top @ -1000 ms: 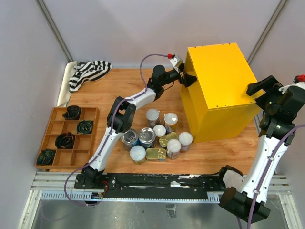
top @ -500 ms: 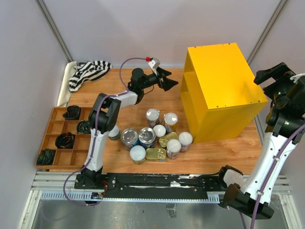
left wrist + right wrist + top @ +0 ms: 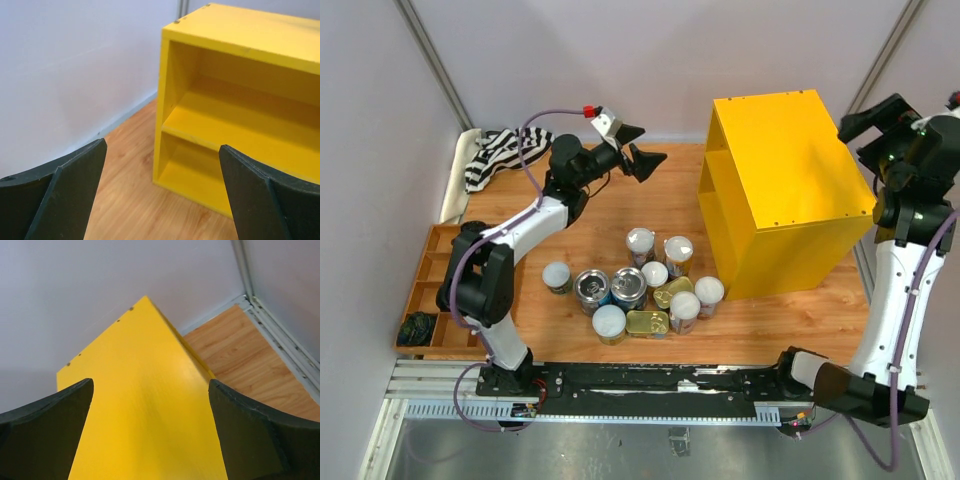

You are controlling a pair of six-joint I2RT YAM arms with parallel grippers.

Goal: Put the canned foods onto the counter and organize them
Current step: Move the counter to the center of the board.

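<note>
Canned foods (image 3: 645,285) stand bunched on the table (image 3: 770,320) near the arm bases, with one can a little apart on the left. The yellow counter (image 3: 790,190) is just right of them. Left fingers (image 3: 70,195) are spread wide and empty, in the air and facing the counter's open shelves. Right fingers (image 3: 45,435) are equally wide and empty, above the counter's top.

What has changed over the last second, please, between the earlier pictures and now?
The left claw drew back leftwards from the open side of the counter, and it is open and empty. The right claw moved further back beside the counter, also open. The clustered canned foods and the counter stayed put.
</note>
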